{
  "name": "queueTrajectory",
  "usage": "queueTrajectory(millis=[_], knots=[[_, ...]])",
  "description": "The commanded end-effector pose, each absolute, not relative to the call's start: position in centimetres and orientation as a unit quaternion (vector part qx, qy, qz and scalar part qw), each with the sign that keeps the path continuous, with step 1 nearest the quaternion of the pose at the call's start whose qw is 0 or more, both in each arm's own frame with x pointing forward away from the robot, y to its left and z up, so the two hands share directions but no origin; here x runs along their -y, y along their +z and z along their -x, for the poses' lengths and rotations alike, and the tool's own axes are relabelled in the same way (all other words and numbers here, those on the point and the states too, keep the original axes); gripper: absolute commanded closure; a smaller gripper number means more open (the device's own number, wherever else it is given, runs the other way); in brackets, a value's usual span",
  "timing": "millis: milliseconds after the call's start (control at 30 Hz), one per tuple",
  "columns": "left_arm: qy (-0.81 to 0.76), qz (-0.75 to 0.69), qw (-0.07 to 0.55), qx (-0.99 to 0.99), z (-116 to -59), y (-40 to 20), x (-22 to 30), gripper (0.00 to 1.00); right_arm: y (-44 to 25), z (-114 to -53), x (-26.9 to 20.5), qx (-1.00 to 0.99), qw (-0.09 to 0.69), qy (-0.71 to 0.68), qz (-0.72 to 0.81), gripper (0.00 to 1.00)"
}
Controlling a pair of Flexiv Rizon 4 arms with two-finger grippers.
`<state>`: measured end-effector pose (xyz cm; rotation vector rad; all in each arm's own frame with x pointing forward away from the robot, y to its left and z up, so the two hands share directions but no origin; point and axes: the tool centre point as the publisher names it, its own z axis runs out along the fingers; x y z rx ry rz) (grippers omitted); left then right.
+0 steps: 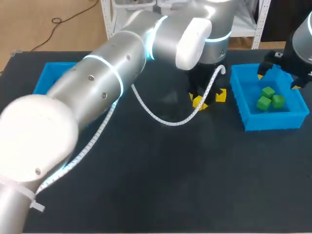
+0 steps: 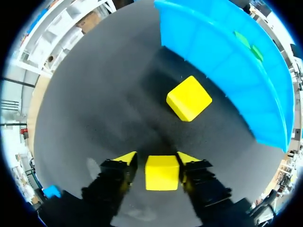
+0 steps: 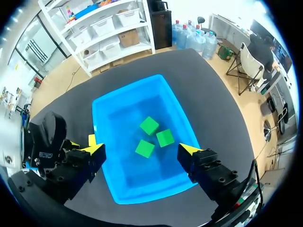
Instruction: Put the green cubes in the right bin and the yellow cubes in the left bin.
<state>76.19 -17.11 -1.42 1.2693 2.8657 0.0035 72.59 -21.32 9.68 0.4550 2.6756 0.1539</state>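
Left wrist view: yellow cube [image 2: 162,173] inside my left gripper [image 2: 156,158]; cannot tell if clamped. Risk: loose hold drops it on carry to left bin [image 1: 48,73]. Second yellow cube [image 2: 189,98] just ahead, beside right bin [image 2: 227,61], may get knocked. Right gripper [image 3: 142,150] wide open over green cubes [image 3: 149,125].

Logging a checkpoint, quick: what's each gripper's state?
Left gripper: around a yellow cube; grip cannot be told.
Right gripper: open, empty, above the right bin.

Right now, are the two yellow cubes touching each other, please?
Apart. The left wrist view shows bare table between the yellow cube beside the bin and the other yellow cube.
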Motion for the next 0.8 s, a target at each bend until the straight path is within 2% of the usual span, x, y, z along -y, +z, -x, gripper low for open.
queueTrajectory(millis=[33,233,533,667,800], knots=[[-0.003,-0.412,-0.041,-0.910,-76.9,0.1,16.0,1.00,9.6,-72.4,21.3,-0.961,0.214,0.055,-0.164,0.00],[-0.034,-0.446,0.043,-0.894,-76.9,6.4,10.4,1.00,9.6,-72.4,21.3,-0.961,0.214,0.055,-0.164,0.00],[0.001,-0.345,0.146,-0.927,-78.5,14.2,-5.9,1.00,9.6,-72.4,21.3,-0.961,0.214,0.055,-0.164,0.00],[0.017,-0.288,0.164,-0.943,-78.4,15.5,-12.2,1.00,9.6,-72.4,21.3,-0.961,0.214,0.055,-0.164,0.00],[0.034,-0.235,0.153,-0.959,-77.9,14.7,-17.6,1.00,9.6,-72.4,21.3,-0.961,0.214,0.055,-0.164,0.00]])
